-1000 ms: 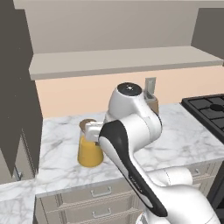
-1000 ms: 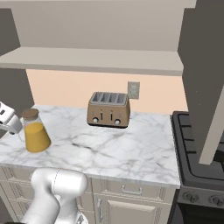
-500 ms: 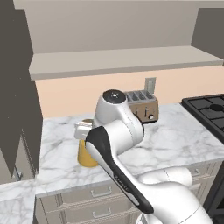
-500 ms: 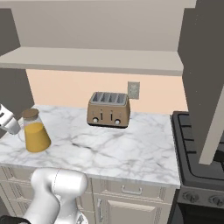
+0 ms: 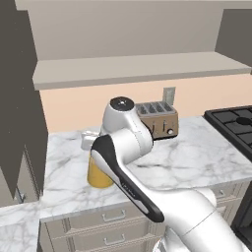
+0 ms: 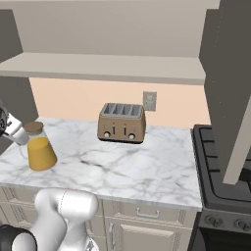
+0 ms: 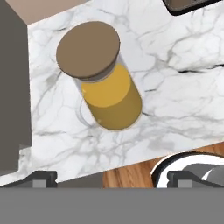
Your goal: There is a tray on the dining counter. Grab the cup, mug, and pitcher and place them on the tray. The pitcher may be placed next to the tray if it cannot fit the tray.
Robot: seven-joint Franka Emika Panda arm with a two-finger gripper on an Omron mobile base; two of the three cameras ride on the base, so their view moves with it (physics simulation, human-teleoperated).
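Hand view: straight down on the pitcher (image 7: 105, 78), upright on the marble worktop (image 7: 175, 87), round brown cork lid (image 7: 88, 49) above orange liquid in clear glass. Finger tips (image 7: 39, 178) far apart at the bottom edge, gripper (image 7: 111, 179) spread wide, nothing between, above the pitcher and not touching. Corner of a toaster (image 7: 192, 5) at the top right; strip of wooden floor (image 7: 127, 177) past the worktop edge. Left base view: pitcher (image 5: 98, 174) near the left end of the worktop (image 5: 197, 152) over beige drawers (image 5: 106, 226), partly hidden behind the white arm (image 5: 128, 147) bent over it. Brown four-slot toaster (image 5: 158, 118) against the peach wall under a wall outlet (image 5: 169, 95); black stove (image 5: 236, 123) to the right. Right base view: pitcher (image 6: 39, 149) at the worktop's left end, the white hand (image 6: 12, 128) just beside its lid at the picture's left edge; toaster (image 6: 121, 122) well apart, mid-counter; a long shelf (image 6: 108, 66) overhead.
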